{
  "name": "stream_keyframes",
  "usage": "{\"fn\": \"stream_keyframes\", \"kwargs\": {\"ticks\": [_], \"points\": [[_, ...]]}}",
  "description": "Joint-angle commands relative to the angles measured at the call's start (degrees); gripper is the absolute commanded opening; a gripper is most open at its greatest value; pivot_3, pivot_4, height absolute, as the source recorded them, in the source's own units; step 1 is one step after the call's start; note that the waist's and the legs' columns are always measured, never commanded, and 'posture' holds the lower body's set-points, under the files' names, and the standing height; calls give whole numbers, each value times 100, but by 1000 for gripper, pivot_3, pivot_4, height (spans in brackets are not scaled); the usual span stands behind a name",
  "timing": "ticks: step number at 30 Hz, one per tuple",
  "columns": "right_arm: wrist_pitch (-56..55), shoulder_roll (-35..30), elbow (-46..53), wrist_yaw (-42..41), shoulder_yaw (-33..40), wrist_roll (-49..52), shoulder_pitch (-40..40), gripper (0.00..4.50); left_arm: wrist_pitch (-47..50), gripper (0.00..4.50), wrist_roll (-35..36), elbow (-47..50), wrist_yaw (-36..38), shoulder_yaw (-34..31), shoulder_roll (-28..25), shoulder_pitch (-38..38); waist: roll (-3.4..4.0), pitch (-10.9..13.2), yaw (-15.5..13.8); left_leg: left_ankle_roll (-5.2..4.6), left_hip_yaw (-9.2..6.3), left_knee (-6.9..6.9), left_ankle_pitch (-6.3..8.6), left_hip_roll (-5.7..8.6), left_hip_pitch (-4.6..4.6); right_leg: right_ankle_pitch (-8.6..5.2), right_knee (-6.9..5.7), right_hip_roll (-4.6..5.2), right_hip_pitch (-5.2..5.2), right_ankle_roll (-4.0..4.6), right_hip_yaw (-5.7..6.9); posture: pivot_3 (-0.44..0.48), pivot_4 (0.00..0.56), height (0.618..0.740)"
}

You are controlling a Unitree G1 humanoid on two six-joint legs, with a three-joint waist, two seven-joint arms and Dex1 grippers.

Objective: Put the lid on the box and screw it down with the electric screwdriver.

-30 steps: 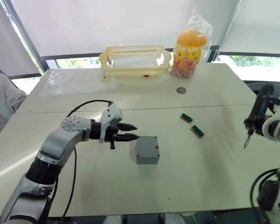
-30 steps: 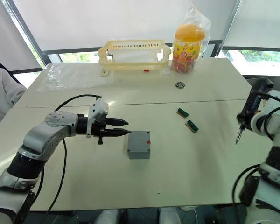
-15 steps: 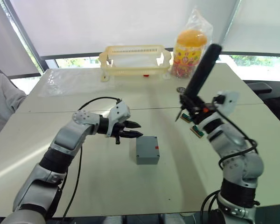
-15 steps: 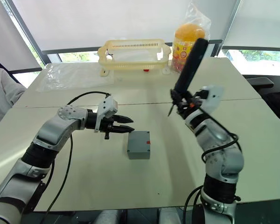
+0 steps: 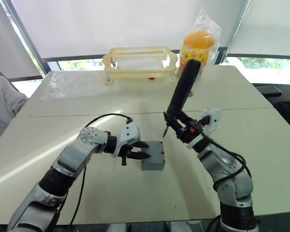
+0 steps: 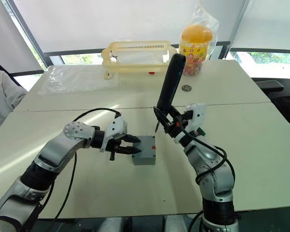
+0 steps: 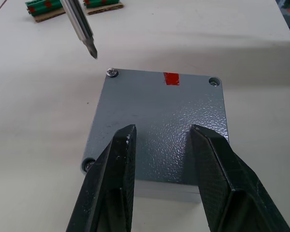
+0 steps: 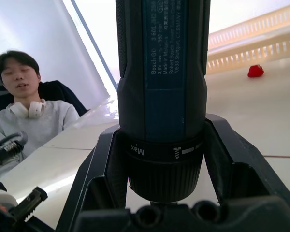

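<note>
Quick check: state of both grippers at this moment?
Left gripper: open, fingers over the lid, not gripping it.
Right gripper: shut on the screwdriver.

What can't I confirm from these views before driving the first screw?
- Near-side corner of the lid: left wrist view, hidden behind the left gripper fingers.
- Bit tip of the electric screwdriver: right wrist view, hidden by the tool's body.
- Screw seating depth: too small in the head views.

The left claw [image 5: 141,149] was held low with fingers parted, arm bent and reaching inward. The right claw [image 5: 182,126] was clamped shut, forearm raised.
</note>
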State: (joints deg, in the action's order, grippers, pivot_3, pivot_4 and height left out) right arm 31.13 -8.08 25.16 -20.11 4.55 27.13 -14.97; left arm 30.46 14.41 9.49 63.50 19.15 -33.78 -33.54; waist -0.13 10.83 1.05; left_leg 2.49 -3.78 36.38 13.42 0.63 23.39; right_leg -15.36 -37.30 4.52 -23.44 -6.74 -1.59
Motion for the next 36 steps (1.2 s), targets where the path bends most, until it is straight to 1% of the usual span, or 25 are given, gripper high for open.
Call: {"fn": "stream_keyframes", "kwargs": {"ticks": [1,15,36], "points": [[-291,-62,598,-5,-69,45,-19,1798,-194,1752,-163,-102,-3,108,20,-7,0,0,-6,0,0,0,0,0,0,0,0,0,0,0,0,0,150,740],[-139,-204,840,197,-148,176,16,1798,-264,1752,-206,-277,62,173,144,-29,-3,-2,-4,0,-1,1,0,0,-3,0,0,0,3,0,1,0,150,740],[-449,-262,425,45,-387,-48,55,1798,-216,1752,-279,-263,24,136,142,-46,-3,-2,-4,0,-1,1,0,0,-5,0,0,0,6,0,1,0,150,740]]}}
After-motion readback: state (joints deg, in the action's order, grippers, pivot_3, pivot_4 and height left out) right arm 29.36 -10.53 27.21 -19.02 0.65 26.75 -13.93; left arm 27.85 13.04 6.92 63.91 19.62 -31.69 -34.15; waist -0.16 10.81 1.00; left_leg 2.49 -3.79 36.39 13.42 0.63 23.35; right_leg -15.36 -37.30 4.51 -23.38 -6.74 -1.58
